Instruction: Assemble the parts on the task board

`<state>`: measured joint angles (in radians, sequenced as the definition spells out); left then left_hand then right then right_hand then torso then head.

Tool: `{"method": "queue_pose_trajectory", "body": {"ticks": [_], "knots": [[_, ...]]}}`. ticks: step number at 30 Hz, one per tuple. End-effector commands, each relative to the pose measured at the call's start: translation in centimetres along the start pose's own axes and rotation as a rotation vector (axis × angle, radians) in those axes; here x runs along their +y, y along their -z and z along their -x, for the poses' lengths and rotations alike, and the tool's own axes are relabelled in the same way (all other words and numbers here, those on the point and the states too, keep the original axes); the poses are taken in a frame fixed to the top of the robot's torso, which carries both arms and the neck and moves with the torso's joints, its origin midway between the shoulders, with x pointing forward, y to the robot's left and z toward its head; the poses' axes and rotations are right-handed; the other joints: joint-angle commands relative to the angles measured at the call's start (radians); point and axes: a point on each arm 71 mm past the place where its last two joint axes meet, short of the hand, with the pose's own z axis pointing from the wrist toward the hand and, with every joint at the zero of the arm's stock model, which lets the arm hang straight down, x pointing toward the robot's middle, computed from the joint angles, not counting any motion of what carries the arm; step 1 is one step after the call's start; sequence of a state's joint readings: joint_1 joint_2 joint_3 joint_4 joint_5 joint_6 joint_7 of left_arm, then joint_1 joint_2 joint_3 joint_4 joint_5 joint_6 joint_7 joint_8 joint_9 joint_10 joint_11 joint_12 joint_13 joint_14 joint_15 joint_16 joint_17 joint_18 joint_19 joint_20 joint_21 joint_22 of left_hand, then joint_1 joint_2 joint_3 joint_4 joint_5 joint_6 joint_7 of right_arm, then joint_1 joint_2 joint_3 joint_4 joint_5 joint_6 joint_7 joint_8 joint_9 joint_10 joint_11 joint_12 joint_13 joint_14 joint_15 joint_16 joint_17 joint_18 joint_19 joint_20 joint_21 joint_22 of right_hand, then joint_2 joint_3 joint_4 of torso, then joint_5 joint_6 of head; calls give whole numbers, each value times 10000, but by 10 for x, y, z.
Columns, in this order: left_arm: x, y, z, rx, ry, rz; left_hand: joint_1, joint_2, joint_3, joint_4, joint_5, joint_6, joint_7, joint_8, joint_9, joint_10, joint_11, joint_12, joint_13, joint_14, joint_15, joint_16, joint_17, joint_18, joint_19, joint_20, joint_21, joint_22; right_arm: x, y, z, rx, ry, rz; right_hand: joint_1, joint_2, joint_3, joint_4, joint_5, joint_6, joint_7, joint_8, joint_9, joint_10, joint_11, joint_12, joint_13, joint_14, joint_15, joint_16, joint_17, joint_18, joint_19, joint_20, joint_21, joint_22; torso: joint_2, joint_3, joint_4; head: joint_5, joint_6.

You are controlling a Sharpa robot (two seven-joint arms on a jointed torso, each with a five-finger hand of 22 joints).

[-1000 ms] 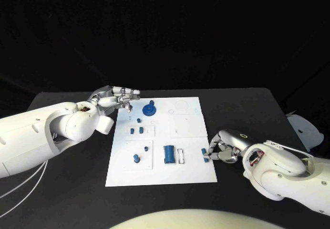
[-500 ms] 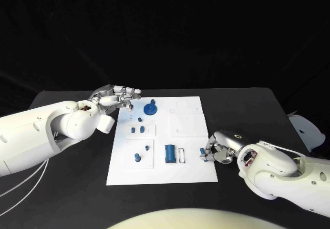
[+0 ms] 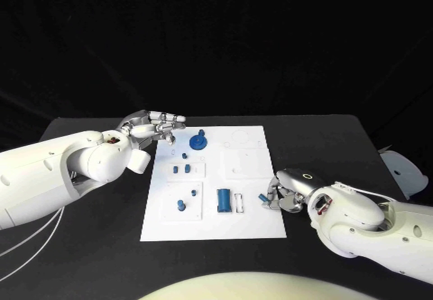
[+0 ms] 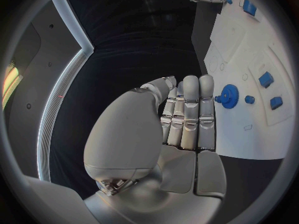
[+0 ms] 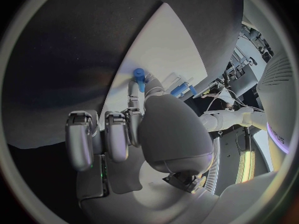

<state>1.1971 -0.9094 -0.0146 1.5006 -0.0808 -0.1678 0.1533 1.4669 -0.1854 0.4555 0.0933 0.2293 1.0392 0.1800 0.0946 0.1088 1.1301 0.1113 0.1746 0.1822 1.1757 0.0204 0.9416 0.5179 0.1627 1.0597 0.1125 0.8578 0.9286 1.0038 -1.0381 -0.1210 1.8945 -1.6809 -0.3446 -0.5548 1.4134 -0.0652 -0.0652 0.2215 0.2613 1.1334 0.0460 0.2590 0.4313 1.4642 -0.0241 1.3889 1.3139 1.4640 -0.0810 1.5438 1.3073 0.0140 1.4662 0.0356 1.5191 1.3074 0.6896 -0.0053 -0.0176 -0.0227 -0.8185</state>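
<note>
Task board (image 3: 253, 212) | right robot hand (image 3: 287, 195) pinches blue peg (image 3: 266, 199) | left robot hand (image 3: 153, 128) empty, fingers together

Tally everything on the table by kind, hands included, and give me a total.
Task board: 1
Blue gear: 1
Long blue block: 1
Small blue pieces: 7, one of them at the right hand's fingertips
Hands: 2, the left hand and the right hand
Total: 12
</note>
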Motion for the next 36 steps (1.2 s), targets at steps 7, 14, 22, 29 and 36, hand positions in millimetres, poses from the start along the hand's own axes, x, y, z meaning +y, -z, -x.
{"method": "queue_pose_trajectory", "body": {"ticks": [7, 14, 22, 29, 36], "knots": [[-1, 0, -2, 195, 34, -37, -46, 64, -59, 19, -15, -7, 22, 52, -13, -70, -27, 46, 16, -26, 69, 33, -16, 115, 26, 39, -66, -7, 0, 4, -6, 110, 354, -149, 690, 311, 744, -15, 784, 71, -99, -147, -12, 206, -117, -55, 1109, 938, -109, -7, 2045, -45, 858, -136, 88, 2509, 1, 10, -6, 22, 21], [-1, 0, -3, 210, 36, -37, -21, 84, -43, 3, -9, -9, 18, 57, -17, -81, -32, 59, 16, -30, 66, 35, -24, 120, 22, 37, -81, -18, 9, 8, 3, -256, -742, -108, 400, 277, 1000, 247, 958, 78, -92, -172, 26, 243, -106, -19, 1147, 949, -106, 15, 2093, -60, 889, -135, 156, 2529, 1, 9, 7, 11, 58], [-1, -1, -4, 213, 37, -51, -21, 84, -43, 3, -9, -9, 18, 57, -17, -81, -32, 59, 16, -30, 66, 35, -24, 120, 22, 37, -81, -18, 23, 8, 9, -374, -2020, -60, 265, 214, 1156, 384, 1106, 96, -102, -172, 63, 259, -115, -13, 1157, 959, -111, 35, 2134, -73, 914, -138, 213, 2545, 11, 6, 1, 10, 66], [-1, -1, -4, 237, 40, -48, -7, 92, -36, -7, -7, -10, 17, 59, -18, -85, -34, 66, 16, -31, 63, 36, -28, 121, 23, 36, -84, -19, 33, 4, 3, 156, -2867, -177, 155, 113, 1318, 498, 1340, 94, -101, -176, 106, 270, -115, -7, 1168, 960, -114, 38, 2141, -72, 913, -142, 211, 2544, 18, 3, 4, 6, 51], [-1, -1, -5, 251, 42, -41, -7, 92, -36, -7, -7, -10, 17, 59, -18, -85, -34, 66, 16, -31, 63, 36, -28, 121, 23, 36, -84, -19, 40, -2, -3, 553, -3276, -217, -59, 68, 1403, 638, 1474, 107, -88, -170, 145, 276, -105, -13, 1169, 964, -106, 47, 2159, -73, 914, -138, 213, 2545, 22, 8, 1, 42, 30]]}}
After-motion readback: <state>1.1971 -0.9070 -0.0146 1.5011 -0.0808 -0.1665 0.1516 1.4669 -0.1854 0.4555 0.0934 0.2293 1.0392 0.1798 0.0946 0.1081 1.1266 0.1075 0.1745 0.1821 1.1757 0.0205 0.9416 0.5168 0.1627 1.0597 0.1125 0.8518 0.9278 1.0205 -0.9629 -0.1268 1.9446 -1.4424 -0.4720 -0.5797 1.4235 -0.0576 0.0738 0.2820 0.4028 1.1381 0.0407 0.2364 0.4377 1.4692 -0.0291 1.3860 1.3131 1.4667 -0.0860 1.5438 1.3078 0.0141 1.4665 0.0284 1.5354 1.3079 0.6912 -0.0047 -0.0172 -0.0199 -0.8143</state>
